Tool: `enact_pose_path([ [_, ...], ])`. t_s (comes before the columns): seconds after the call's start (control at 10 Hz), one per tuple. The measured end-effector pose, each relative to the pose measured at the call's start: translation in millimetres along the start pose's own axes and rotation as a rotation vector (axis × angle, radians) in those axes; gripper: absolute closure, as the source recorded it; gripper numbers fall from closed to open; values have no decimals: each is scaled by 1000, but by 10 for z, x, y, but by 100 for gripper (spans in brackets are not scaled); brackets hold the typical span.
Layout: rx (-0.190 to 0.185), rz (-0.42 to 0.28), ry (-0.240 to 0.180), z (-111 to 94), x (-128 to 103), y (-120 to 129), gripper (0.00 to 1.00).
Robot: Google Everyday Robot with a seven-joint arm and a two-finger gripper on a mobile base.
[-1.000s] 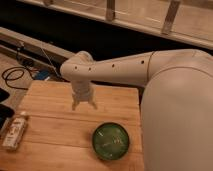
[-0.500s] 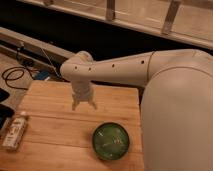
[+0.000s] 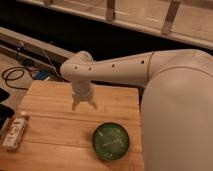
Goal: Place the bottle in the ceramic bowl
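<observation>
The pincer (image 3: 84, 105) hung over the wooden tabletop (image 3: 55, 127), up and to the left of the ceramic bowl (image 3: 111, 141), pointing down. Its two fingers (image 3: 75, 105) stood spread apart with nothing between them. The bowl, dark green and glossy, sat near the tabletop's front edge. The bottle (image 3: 16, 131) lay on its side well to the left of the bowl, at the tabletop's left edge, white cap pointing away, apart from the pincer.
</observation>
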Motion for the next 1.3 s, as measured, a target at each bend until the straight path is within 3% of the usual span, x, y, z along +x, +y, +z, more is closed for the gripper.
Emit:
enact_pose_path([
  [0.7,1,-1,-3,-9,-1,-4,35],
  [1.0,20,-45,-67,-114,-117,94,35],
  [1.3,51,-152,-143,-296,-384,626,35],
])
